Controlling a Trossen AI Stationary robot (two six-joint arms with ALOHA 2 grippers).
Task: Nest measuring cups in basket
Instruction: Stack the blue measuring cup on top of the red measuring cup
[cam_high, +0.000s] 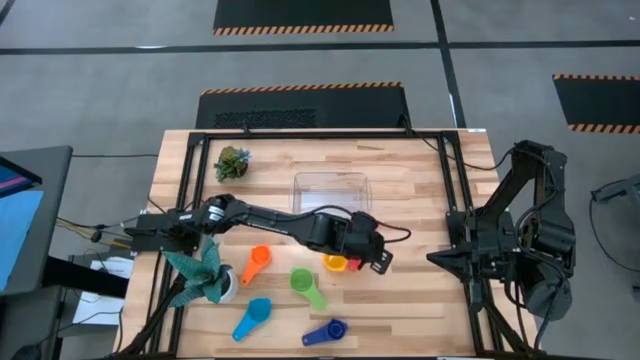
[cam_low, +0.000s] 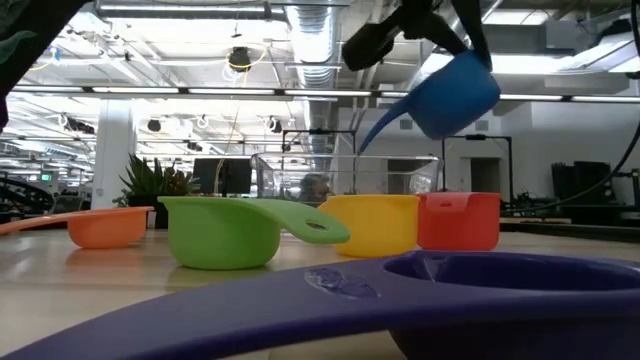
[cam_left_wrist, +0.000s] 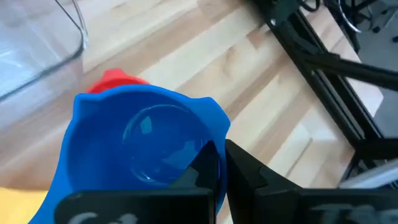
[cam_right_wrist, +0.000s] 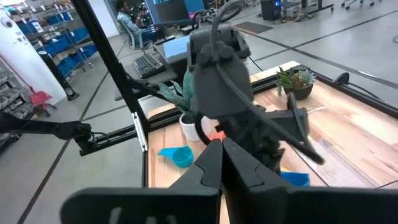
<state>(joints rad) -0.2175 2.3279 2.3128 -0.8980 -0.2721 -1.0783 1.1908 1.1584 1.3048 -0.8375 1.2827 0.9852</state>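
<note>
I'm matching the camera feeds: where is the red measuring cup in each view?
High: red cup just right of the yellow cup.
Low: right of centre, beside the yellow cup.
Left wrist: peeking from behind the blue cup.
Right wrist: cannot tell.
Shared landmark: the basket.

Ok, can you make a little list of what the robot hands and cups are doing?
Left gripper: shut on blue cup, up in the air
Right gripper: shut, waiting at the right of the table
Under blue cup: yellow cup, red cup
Basket: no cups inside
Lying on table: orange cup, green cup, light blue cup, dark blue cup
</note>
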